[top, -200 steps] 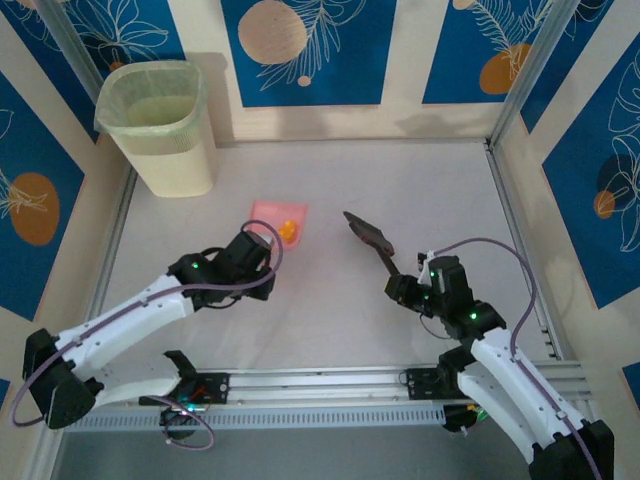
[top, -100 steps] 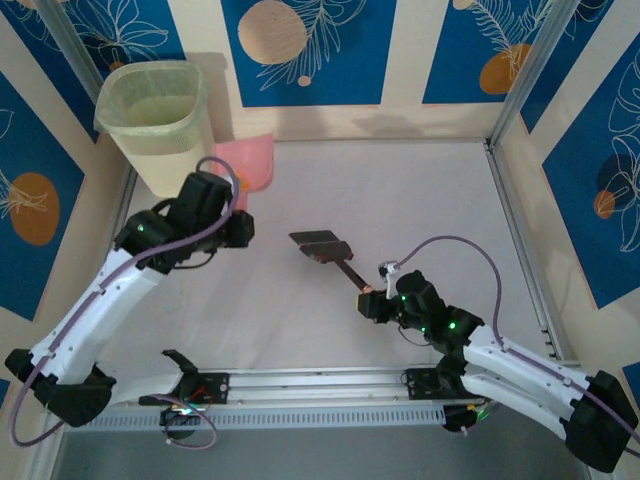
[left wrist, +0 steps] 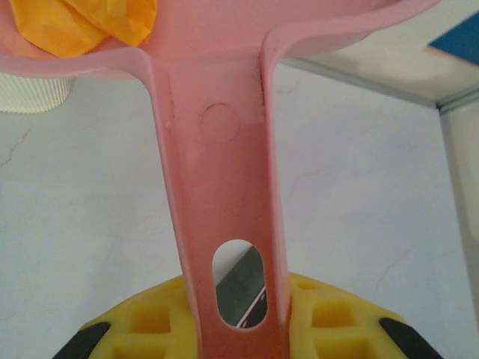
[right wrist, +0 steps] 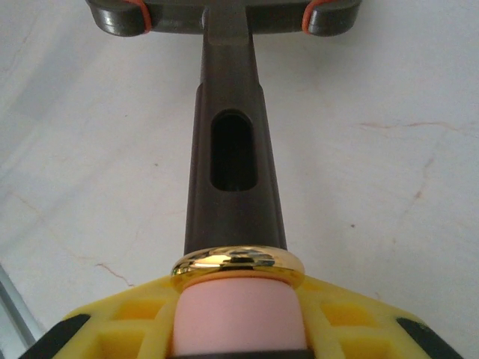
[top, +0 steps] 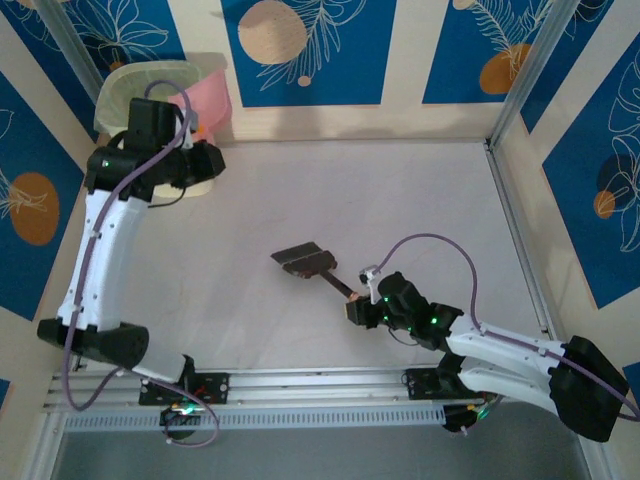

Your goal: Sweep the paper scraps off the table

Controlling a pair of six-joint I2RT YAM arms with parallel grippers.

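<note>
My left gripper (top: 198,160) is shut on the handle of a pink dustpan (top: 213,92), held up against the rim of the pale bin (top: 118,88) at the far left corner. In the left wrist view the dustpan handle (left wrist: 221,187) runs up from my left gripper (left wrist: 239,325), and orange paper scraps (left wrist: 90,26) lie in the pan. My right gripper (top: 360,308) is shut on the pink-and-gold end of a dark brush whose head (top: 300,260) rests on the table (top: 430,200). The right wrist view has the brush handle (right wrist: 232,149) leaving my right gripper (right wrist: 238,318).
Patterned beige-and-blue walls close the table on three sides. An aluminium rail (top: 330,385) runs along the near edge, and another (top: 515,235) along the right side. The bin's ribbed side (left wrist: 30,93) is close below the pan.
My left arm lifted the dustpan from mid-table up and left to the bin. My right arm drew the brush left and nearer, lowering its head onto the table.
</note>
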